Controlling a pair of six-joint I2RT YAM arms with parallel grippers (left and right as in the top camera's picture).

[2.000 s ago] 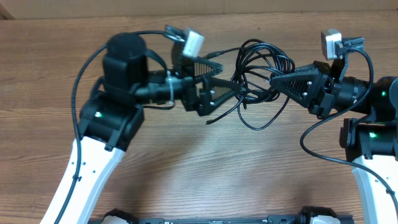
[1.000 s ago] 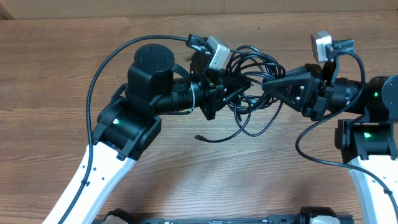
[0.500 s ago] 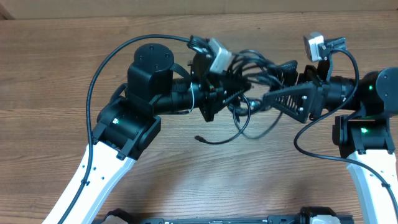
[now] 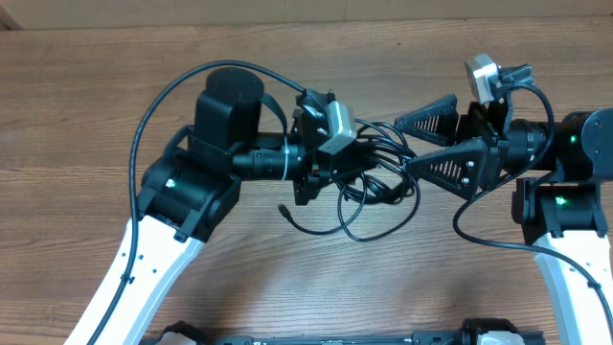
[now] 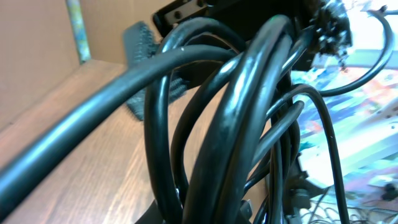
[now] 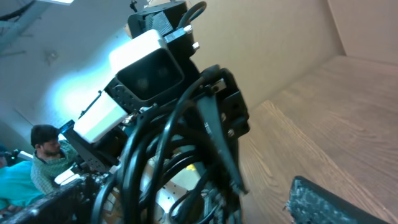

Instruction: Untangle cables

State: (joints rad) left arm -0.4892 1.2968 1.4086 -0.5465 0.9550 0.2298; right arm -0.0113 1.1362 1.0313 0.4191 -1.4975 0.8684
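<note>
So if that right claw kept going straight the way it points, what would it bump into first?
Probably the cables, the black tangle right in front of the right claw, whose jaws stand open. Just behind the tangle is the left claw, shut on it. Height is hard to judge from above.

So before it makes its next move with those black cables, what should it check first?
1. Grip of the left end effector on the cables: ok, shut on the bundle.
2. Is the right end effector free to take a strand: ok, jaws wide apart, holding nothing.
3. Are the cables separated: not ok, the loops overlap in one knot.
4. Is there a loose end to aim for: ok, a plug end sticks out clear of the knot.
5. Which strand crosses over which: cannot tell, both wrist views are too close and cluttered.
</note>
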